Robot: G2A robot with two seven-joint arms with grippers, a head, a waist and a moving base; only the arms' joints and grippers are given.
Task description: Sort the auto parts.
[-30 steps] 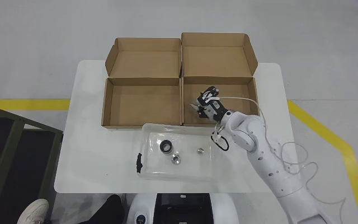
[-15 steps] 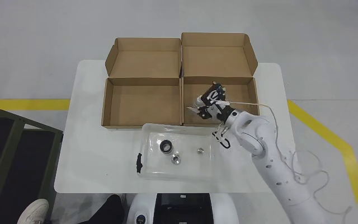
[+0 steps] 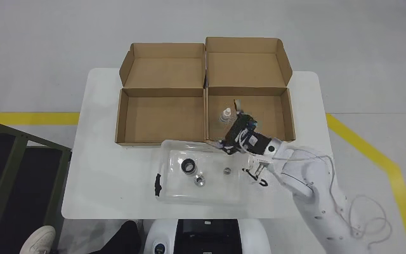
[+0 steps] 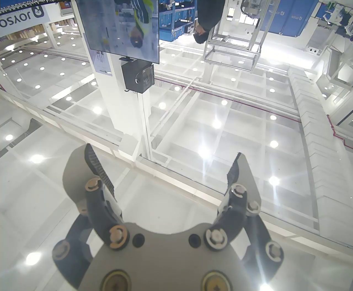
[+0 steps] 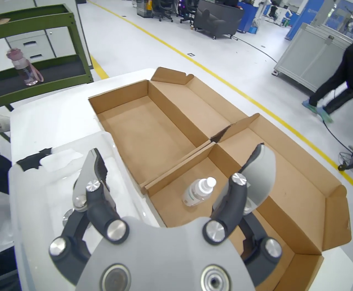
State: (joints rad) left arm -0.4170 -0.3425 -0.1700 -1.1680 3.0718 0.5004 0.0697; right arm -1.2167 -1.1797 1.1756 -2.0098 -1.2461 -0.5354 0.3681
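Grey floor [image 3: 51,38] with a yellow line [image 3: 38,118] (green shelf [image 5: 35,19] nearby).

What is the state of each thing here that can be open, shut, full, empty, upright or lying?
Left box: lid open, empty.
Right box: lid open, one bottle inside.
Bottle: standing upright, cap on.
Clear bin: open on top, three small parts inside.
Right gripper: open, empty.
Left gripper: open, empty.
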